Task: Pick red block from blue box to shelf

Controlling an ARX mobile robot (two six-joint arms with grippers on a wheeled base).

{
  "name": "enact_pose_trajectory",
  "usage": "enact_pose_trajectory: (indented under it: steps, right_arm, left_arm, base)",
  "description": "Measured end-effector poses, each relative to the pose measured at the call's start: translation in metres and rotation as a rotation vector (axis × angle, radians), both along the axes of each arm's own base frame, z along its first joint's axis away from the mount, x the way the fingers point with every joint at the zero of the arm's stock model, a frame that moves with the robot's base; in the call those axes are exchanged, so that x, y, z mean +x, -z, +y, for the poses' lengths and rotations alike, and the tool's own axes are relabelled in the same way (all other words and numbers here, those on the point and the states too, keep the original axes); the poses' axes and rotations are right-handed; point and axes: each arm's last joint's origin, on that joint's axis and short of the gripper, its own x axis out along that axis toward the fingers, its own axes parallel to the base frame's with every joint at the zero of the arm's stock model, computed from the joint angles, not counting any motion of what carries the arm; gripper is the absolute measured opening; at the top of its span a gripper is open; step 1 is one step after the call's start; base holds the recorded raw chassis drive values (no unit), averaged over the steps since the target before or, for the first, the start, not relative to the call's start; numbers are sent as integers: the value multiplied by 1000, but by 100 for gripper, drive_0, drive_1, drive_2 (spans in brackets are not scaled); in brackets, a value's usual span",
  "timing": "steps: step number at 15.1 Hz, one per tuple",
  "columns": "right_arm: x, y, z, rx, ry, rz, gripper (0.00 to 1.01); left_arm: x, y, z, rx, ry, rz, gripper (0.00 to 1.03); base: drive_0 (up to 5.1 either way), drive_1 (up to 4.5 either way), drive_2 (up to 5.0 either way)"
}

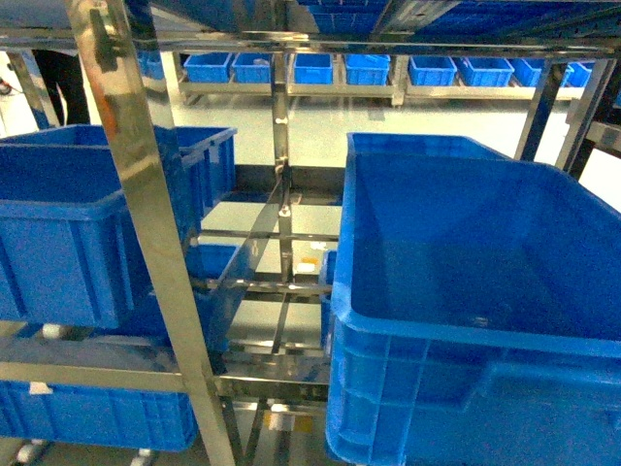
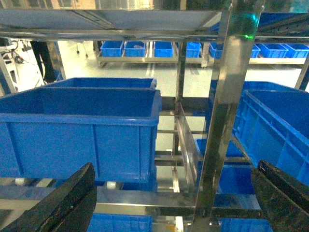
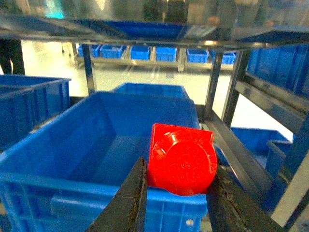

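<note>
One red block [image 3: 182,159] sits clamped between the right gripper [image 3: 179,193] fingers, above a dark blue crate [image 3: 96,159] on the shelf [image 1: 146,223]. The left gripper [image 2: 174,203] gapes wide, holding nothing; a steel upright [image 2: 224,121] stands at its 1 o'clock.

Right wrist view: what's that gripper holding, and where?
The right gripper pinches the red block by its two opposite sides, over a dark blue crate.

Warehouse: steel shelf [image 1: 146,243] rows of blue crates [image 1: 466,320].
</note>
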Motion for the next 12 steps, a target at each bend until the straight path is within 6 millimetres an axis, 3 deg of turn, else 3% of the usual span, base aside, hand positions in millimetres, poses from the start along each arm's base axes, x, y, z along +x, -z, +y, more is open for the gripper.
enact_pose_trajectory:
  steps: [12]
  right_arm:
    - [0,-1,0,0,0,-7,27]
  left_arm:
    - [0,-1,0,0,-1,-8,98]
  base:
    - [0,0,0]
